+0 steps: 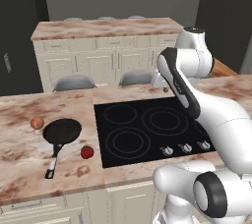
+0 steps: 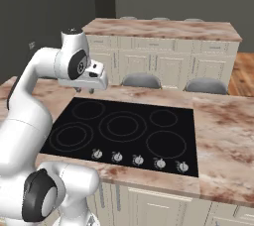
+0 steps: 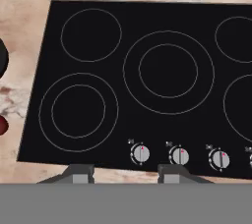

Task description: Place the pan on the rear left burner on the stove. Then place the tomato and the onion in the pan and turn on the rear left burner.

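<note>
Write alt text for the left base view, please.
A black frying pan lies on the marble counter left of the black glass stove, with an onion behind it and a tomato in front. The white arm reaches over the stove.

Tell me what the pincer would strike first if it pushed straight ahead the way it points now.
Probably the stove's bare black glass, around its large middle ring. The pincer looks down on it, and nothing shows in between, though depth is hard to judge.

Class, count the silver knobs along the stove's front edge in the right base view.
5, in one row along the front edge: far left, next, middle, next, far right. None looks hidden.
</note>
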Available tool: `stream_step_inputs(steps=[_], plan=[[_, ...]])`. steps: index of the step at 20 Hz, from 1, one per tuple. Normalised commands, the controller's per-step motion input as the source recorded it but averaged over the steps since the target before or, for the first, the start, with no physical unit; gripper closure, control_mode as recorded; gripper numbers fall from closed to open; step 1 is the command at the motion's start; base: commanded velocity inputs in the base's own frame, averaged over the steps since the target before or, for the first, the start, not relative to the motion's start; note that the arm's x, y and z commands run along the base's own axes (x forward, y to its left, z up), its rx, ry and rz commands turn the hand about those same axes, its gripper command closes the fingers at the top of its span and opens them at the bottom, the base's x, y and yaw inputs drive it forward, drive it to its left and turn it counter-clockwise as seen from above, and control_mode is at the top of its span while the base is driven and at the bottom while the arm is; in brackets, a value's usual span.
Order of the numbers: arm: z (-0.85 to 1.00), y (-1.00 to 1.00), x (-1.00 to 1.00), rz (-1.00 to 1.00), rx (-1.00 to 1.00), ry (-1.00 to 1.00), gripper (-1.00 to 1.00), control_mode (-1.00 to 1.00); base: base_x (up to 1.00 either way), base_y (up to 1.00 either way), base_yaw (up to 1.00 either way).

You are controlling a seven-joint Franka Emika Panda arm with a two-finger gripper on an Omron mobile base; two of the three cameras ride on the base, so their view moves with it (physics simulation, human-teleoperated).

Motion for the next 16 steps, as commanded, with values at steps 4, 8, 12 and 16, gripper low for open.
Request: stream_step_inputs(steps=[4,8,12,16], plan=[[-0.02,0.03,0.0,0.0,0.0,0.03,-1.0,-1.0,0.0,0.0,0.0],[0.0,0.29,-0.07,0.0,0.03,0.03,-1.0,-1.0,0.0,0.0,0.0],[0.0,0.44,-0.12,0.0,0.0,0.0,-1.0,-1.0,0.0,0.0,0.0],[0.0,0.57,-0.03,0.0,0.0,0.01,-1.0,-1.0,0.0,0.0,0.0]])
